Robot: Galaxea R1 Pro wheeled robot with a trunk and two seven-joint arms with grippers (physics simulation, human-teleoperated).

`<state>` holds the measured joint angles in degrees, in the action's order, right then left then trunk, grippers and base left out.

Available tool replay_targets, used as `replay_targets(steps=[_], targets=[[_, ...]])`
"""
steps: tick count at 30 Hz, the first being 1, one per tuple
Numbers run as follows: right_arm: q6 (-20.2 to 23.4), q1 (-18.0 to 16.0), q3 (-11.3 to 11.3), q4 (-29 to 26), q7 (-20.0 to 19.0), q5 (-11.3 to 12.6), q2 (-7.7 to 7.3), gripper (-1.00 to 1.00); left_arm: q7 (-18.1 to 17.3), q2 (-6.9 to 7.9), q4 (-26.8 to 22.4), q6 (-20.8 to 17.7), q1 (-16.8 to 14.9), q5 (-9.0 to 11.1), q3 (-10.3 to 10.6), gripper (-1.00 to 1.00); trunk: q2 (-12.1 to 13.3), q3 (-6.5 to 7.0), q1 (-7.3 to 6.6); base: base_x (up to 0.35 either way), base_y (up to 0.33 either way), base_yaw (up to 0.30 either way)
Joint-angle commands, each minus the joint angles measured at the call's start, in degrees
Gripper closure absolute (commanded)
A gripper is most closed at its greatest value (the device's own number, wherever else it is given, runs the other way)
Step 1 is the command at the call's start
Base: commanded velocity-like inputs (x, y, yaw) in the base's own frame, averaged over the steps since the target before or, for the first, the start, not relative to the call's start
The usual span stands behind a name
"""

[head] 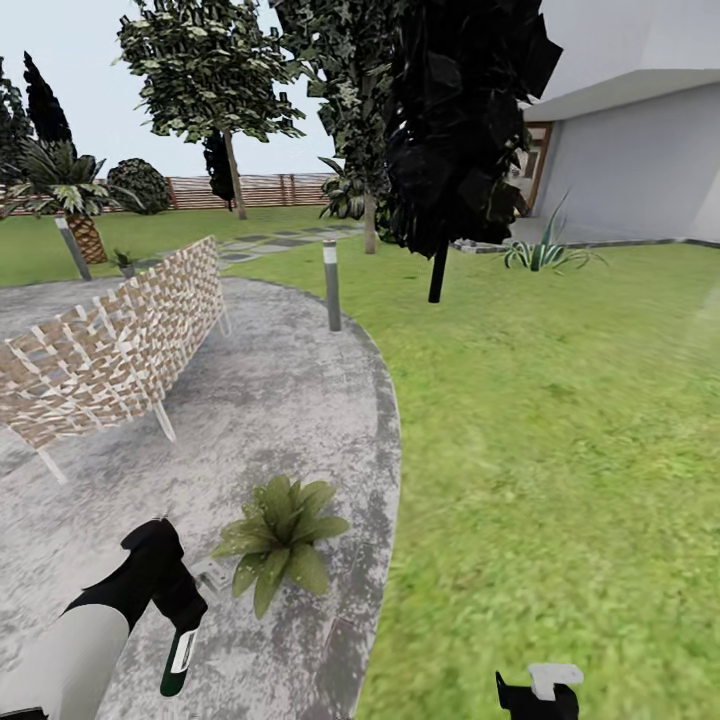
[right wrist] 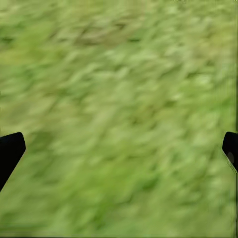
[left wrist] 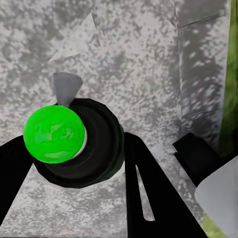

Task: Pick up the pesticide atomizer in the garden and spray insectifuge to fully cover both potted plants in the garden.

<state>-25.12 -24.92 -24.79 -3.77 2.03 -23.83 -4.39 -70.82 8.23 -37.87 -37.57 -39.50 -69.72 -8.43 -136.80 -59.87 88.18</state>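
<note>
My left claw (head: 180,625) is clamped on the pesticide atomizer (head: 180,655), a slim dark green bottle with a white label band; the band is too small for me to read any writing on it. In the head view the bottle hangs from my claw low at the left, over the grey speckled paved round (head: 280,400), with its free end pointing down. In my left wrist view I look along the bottle's axis: a bright green round end (left wrist: 53,134) set in a black ring, with my black fingers (left wrist: 148,188) close on either side. One potted plant (head: 280,535), a low rosette of pointed green leaves, sits on the paving just beside the bottle, near the edge where the lawn (head: 560,420) begins. A woven lattice bench (head: 110,345) stands farther back on the paving, with a short grey bollard (head: 332,285) by the curb. Beyond are dark trees (head: 455,120), a brown slatted fence (head: 260,190), a palm (head: 65,190) and a white house (head: 630,150). My right claw (right wrist: 119,148) hangs over blurred grass with its fingertips (right wrist: 10,151) spread wide apart, holding nothing.
</note>
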Motion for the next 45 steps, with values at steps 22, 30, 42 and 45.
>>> replay_targets(steps=[22,30,42,45], targets=[[-0.19,0.01,-0.35,0.08,0.18,-0.68,0.00,-1.00,-2.62,-1.57,0.59,-6.55,-4.09,-0.33,0.41,1.00,-0.02,-0.05,-0.03,-0.047,-0.045,0.181],[-0.19,-0.01,-0.37,0.00,0.33,-0.61,-0.07,-1.00,-2.92,-1.72,0.60,-6.55,-3.64,-2.50,0.35,1.00,-0.02,-0.05,-0.03,0.252,-0.126,0.000],[-0.19,-0.02,-0.41,-0.01,0.35,-0.60,-0.02,-1.00,-2.92,-1.65,0.60,-6.63,-3.66,-2.70,0.26,1.00,-0.02,-0.05,-0.03,0.041,-0.263,0.171],[-0.19,-0.01,-0.42,-0.01,0.35,-0.60,-0.05,-1.00,-2.92,-1.71,0.60,-6.64,-3.69,-2.70,0.26,1.00,-0.02,-0.05,-0.03,0.237,-0.208,0.012]])
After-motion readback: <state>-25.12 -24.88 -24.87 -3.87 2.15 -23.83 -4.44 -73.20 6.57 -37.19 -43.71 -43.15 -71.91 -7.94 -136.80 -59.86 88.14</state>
